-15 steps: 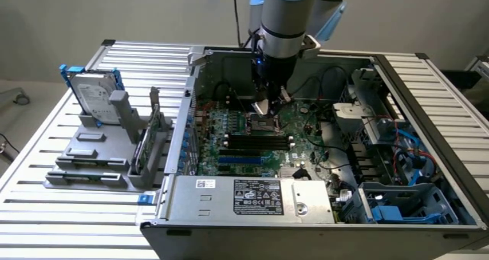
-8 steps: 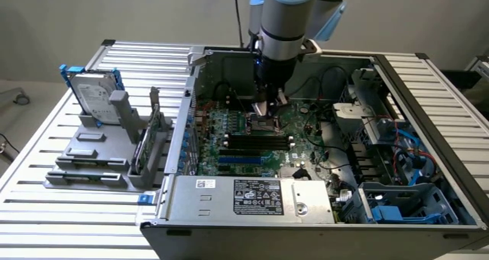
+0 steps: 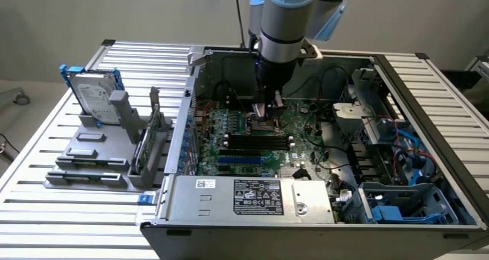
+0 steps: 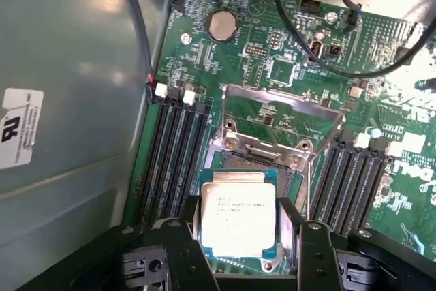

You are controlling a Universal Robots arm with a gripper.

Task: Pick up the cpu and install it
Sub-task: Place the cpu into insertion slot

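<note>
Slatted metal table (image 3: 46, 214) bears an open computer case (image 3: 306, 243); gripper (image 3: 266, 110) pinches the cpu (image 4: 238, 219) inside.

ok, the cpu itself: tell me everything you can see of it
The cpu is a small flat square chip: dull silver-grey metal top with faint dark print, a thin green edge around it. It lies top up between the black fingers of the gripper, which clamp two opposite sides. It is over the open socket on the green motherboard, with the metal retention frame hinged up beside it. It is not seated.
</note>
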